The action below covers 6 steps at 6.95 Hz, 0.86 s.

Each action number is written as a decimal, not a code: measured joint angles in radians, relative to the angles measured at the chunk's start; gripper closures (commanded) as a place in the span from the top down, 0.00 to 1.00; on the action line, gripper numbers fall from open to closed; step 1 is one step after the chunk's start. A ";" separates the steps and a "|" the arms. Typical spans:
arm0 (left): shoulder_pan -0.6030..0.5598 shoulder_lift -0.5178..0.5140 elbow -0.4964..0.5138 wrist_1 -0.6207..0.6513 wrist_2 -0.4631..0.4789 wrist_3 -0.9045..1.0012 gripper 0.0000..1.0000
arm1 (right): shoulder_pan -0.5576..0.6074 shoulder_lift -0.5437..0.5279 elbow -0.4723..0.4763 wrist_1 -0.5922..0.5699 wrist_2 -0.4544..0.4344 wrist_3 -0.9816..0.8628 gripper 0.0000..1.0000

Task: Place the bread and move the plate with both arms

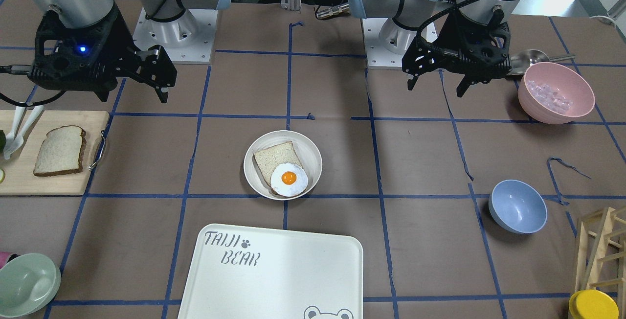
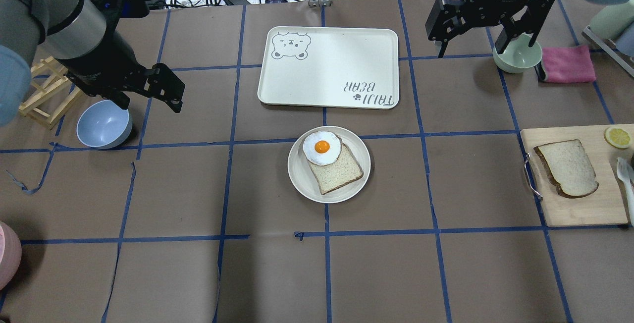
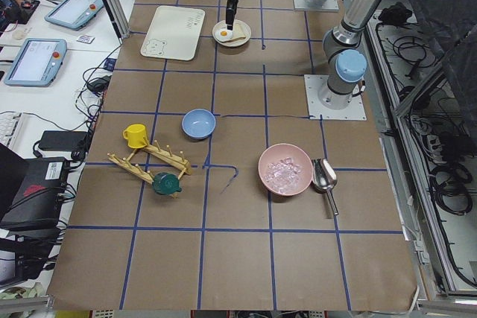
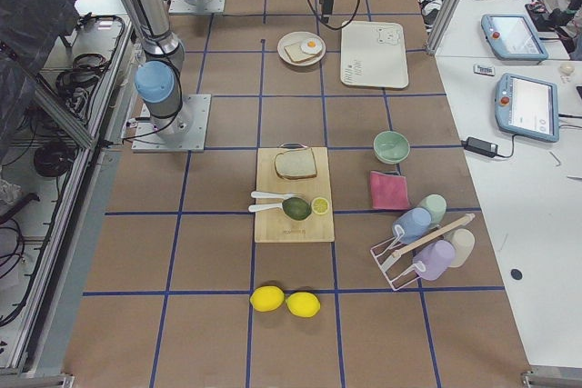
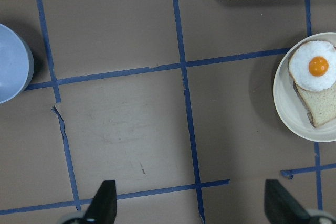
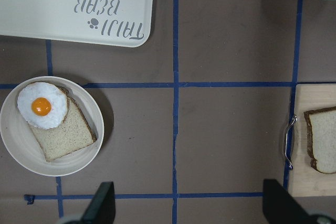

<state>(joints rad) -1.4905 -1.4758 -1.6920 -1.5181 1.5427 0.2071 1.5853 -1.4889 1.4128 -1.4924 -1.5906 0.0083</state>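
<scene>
Overhead exterior view: the bread (image 2: 567, 168) lies on a wooden board (image 2: 574, 209) at the counter's right end. The plate (image 2: 300, 183) sits mid-counter, carrying a squarer slice (image 2: 339, 172) and a fried egg (image 2: 321, 147). The left gripper (image 5: 190, 203) and the right gripper (image 6: 189, 203) hover with fingers spread wide, grasping nothing.

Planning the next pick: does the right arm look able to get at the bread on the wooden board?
Probably yes: the bread lies uncovered on the cutting board, and the right gripper hangs nearby, jaws open.
</scene>
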 measured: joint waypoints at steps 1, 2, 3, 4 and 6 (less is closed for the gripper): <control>0.000 -0.001 0.000 -0.001 0.000 0.000 1.00 | 0.001 0.000 0.000 0.004 0.000 0.001 1.00; 0.000 -0.002 0.000 0.001 0.000 0.000 1.00 | 0.002 0.000 0.000 0.004 0.000 0.003 1.00; 0.000 -0.004 0.000 0.001 -0.001 0.000 1.00 | 0.003 0.000 0.001 0.002 0.004 0.004 1.00; 0.000 -0.008 -0.001 0.002 -0.002 0.000 1.00 | 0.002 0.003 0.000 -0.013 0.008 0.002 1.00; 0.002 -0.017 0.001 0.004 -0.004 0.000 1.00 | 0.001 0.018 -0.010 -0.049 0.010 -0.001 1.00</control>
<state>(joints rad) -1.4886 -1.4925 -1.6915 -1.5137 1.5385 0.2071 1.5864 -1.4711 1.4028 -1.5413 -1.5803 0.0078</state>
